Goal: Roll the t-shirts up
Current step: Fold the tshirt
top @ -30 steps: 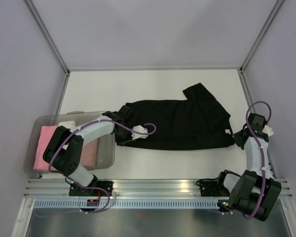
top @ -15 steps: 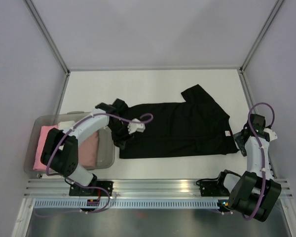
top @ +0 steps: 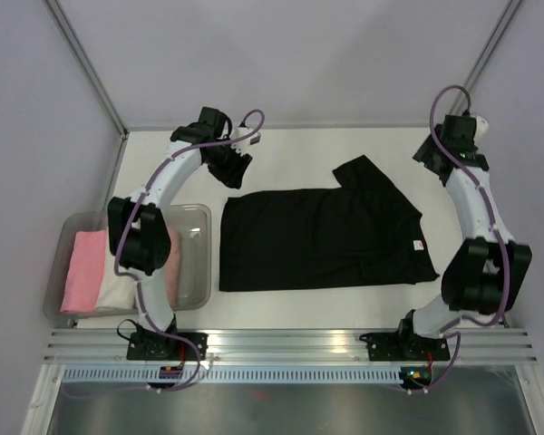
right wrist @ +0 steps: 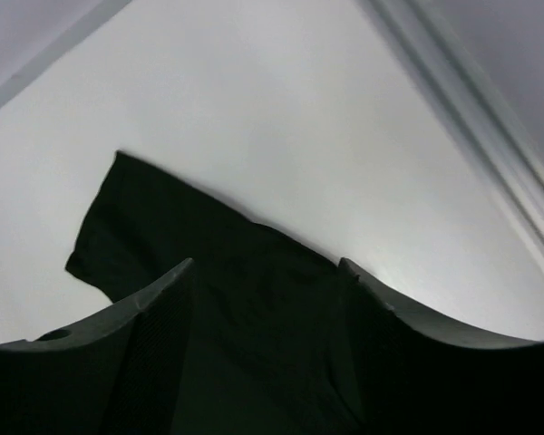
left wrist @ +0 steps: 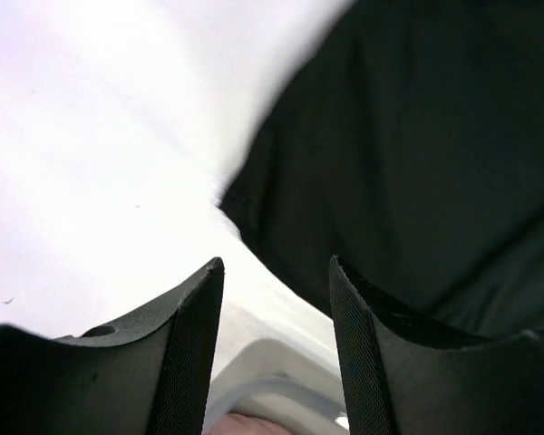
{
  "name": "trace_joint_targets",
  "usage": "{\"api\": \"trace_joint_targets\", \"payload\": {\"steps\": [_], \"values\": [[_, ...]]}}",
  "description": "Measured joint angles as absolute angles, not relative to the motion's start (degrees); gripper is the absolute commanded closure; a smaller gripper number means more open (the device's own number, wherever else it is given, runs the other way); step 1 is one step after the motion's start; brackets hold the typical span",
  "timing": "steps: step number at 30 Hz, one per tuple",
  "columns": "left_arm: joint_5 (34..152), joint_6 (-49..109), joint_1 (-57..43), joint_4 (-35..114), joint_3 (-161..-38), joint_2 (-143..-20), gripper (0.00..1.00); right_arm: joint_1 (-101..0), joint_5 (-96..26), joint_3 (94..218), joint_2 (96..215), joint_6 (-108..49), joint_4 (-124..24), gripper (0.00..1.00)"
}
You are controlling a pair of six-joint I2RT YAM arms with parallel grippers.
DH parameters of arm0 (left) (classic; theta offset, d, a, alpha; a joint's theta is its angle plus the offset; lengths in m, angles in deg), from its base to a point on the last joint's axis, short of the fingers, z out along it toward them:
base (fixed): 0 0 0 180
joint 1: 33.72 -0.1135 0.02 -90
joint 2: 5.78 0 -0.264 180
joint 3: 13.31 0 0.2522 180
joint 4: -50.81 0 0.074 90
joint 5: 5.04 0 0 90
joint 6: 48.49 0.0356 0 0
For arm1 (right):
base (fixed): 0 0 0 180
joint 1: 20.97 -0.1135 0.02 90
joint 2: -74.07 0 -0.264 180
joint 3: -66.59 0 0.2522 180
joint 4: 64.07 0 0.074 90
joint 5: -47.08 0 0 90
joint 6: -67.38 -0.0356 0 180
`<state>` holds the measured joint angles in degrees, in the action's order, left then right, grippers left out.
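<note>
While left end effector [left wrist: 276, 260], right end effector [right wrist: 266, 265] gape empty, black t-shirt [top: 322, 240] lies apart.

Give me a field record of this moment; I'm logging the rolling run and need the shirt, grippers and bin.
shirt: black, lying flat mid-table, not rolled yet
sleeve: sticks out at the far right corner
label: small, pale, at the shirt's right edge
left gripper: open, empty, near the shirt's far left corner, not touching it
right gripper: open, empty, over the table's far right side, looking down at the sleeve
bin: clear, left of the shirt
pink roll: in the bin, paler cloth beside it
</note>
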<state>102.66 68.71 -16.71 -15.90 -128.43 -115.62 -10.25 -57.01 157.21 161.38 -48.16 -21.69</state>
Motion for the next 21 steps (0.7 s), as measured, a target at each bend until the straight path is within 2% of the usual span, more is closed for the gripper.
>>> {"api": "trace_joint_targets", "payload": {"steps": [2,11,16,21], "values": [[99.0,66.2,-16.5,-14.5,-130.9,-119.6,0.44,-12.5,-53.5,162.9,169.1,-44.8,-23.2,0.35],[87.2,63.9,-16.4,-13.3,-133.4,-129.7,0.43,-14.8,-47.8,185.3,200.4,-35.7,-18.0,0.34],[86.2,63.5,-16.4,-13.3,-134.1,-132.6,0.45,-16.7,-46.0,192.4,209.0,-33.1,-16.0,0.33],[87.3,63.0,-16.4,-13.4,-134.1,-133.8,0.46,-18.3,-44.4,192.9,210.0,-31.1,-15.8,0.34]]}}
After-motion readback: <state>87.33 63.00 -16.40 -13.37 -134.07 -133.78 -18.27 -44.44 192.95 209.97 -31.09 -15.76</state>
